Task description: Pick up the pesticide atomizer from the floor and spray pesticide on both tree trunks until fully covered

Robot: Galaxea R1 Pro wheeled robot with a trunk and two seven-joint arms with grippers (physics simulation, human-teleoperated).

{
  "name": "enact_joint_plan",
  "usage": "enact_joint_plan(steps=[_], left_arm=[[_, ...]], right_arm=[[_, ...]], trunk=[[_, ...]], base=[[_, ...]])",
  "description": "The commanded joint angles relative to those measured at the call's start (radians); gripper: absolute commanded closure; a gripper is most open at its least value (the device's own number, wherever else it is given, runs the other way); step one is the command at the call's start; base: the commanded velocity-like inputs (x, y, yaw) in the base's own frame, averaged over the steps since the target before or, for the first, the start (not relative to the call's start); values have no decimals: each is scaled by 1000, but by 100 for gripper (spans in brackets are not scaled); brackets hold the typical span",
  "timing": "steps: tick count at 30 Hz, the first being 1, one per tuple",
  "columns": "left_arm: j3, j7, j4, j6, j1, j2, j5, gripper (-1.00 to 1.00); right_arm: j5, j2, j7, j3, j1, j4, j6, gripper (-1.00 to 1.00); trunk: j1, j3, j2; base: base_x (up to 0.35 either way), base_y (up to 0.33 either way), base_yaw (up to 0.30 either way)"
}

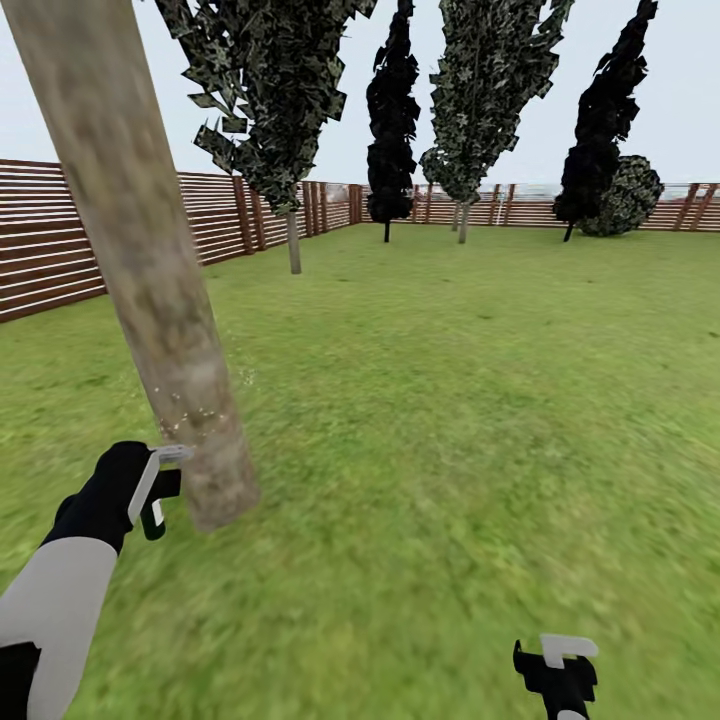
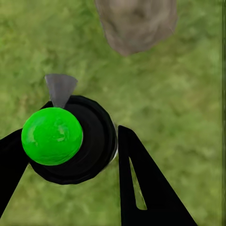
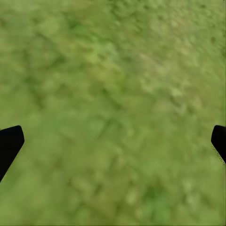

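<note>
A thick grey-beige mottled tree trunk [image 1: 150, 290] leans up through the left of the head view, and its base [image 2: 136, 23] shows in the left wrist view. Fine whitish specks of pesticide [image 1: 200, 415] dot its lower part. My left gripper [image 1: 158, 490] hangs just left of the trunk's foot. In the left wrist view my left gripper [image 2: 75, 157] is shut on the pesticide atomizer [image 2: 70, 139], a round black bottle with a bright green top here, its grey nozzle toward the trunk. My right gripper [image 1: 560, 665] is low at the right, open over bare grass [image 3: 113, 113].
Green lawn [image 1: 450, 400] stretches ahead and to the right. A brown slatted fence [image 1: 60, 240] rings it at the left and back. Thin-trunked leafy trees [image 1: 293, 240] and black narrow cypresses [image 1: 392, 120] stand far off along the fence.
</note>
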Motion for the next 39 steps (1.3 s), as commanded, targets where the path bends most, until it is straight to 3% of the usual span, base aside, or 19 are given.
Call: enact_joint_plan(steps=[1,11,19,27,39], left_arm=[[0,1,-1,4,-1,0,-2,100],[1,1,-1,4,0,0,-3,100],[2,1,-1,4,0,-5,-2,100],[3,1,0,4,3,-5,-3,100],[3,1,1,4,7,-5,-5,100]], right_arm=[[11,0,-3,-7,-1,2,-4,-100],[11,0,-3,-7,-1,2,-4,-100],[10,0,-3,-7,-1,2,-4,-100],[9,0,-3,-7,-1,2,-4,-100],[10,1,-3,-6,-1,2,-4,-100]], trunk=[[0,-1,0],[0,-1,0],[0,-1,0],[0,-1,0],[0,-1,0]], base=[[228,-169,0],[77,-247,9],[153,-233,245],[194,-218,26],[13,-272,54]])
